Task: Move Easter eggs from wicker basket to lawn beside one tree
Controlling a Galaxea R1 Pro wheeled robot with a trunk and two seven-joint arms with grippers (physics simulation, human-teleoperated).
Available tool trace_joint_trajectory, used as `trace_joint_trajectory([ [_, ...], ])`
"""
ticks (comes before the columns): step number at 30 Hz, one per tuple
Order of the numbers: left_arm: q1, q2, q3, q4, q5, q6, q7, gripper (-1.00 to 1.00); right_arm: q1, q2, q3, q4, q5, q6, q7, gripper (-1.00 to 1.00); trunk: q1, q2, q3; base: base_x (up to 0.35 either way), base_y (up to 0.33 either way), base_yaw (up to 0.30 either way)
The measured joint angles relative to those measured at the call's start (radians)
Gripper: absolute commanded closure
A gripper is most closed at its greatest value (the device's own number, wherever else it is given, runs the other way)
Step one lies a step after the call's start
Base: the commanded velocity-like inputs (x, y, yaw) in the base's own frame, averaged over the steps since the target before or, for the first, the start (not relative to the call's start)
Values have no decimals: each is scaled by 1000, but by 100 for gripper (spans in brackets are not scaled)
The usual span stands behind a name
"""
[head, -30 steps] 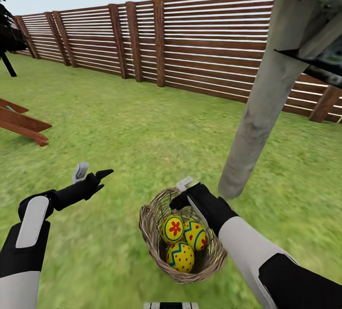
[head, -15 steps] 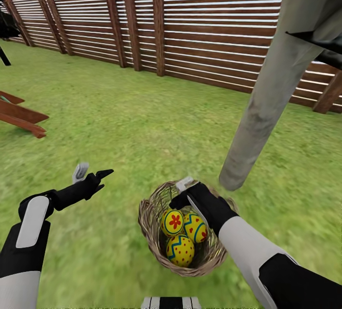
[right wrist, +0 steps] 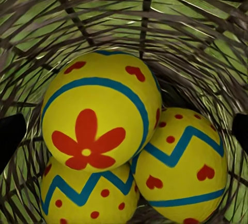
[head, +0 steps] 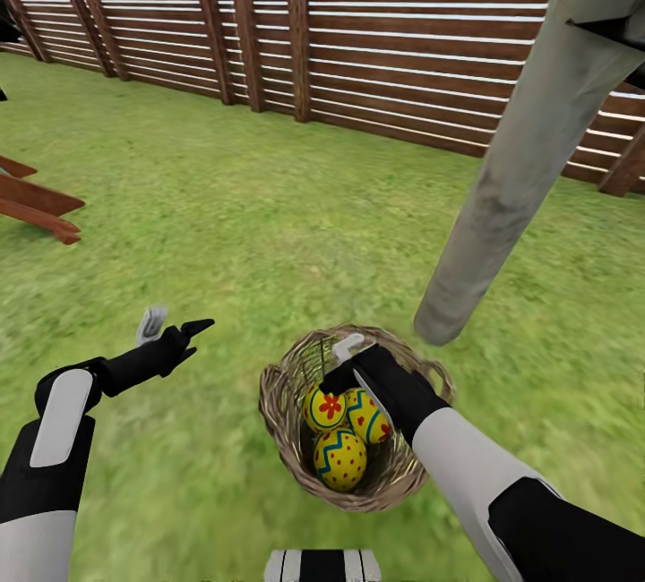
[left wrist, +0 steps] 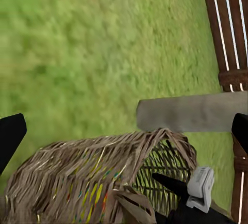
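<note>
Three yellow Easter eggs [head: 345,432] painted with red flowers and blue zigzag bands lie bunched together in the bottom of the small brown woven wicker basket [head: 285,425], which sits on the bright green grass lawn [head: 269,224] just near of the thick pale grey tree trunk [head: 515,170]. The right gripper [head: 351,356] hangs at the basket's far rim, right over the opening, its fingers spread and pinching nothing; its wrist camera looks straight down the basket, where the flower-painted egg [right wrist: 101,111] sits uppermost, touching the other two, between the two dark fingertips at that picture's edges. So the eggs lie directly ahead of the right gripper, along its own line of reach. The flower egg is tipped, its long axis slanting, not upright.

The left gripper [head: 170,329] hovers over bare grass well to the left of the basket, fingers apart and empty. The right arm is clearly the nearer. I judge that a short push inward, with the fingers straddling the top egg, is what the grasp calls for.
</note>
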Motion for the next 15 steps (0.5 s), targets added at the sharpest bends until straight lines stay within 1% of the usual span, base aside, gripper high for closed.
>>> trace_joint_trajectory([
  [13, 0, 2, 0, 0, 1, 1, 0, -100, 1, 0, 0, -10, -3, -16, 3, -100, 6, -3, -50, 0, 0, 0],
  [15, 0, 2, 0, 0, 1, 1, 0, -100, 1, 0, 0, -12, -3, -17, 3, -100, 6, -3, -50, 0, 0, 0],
])
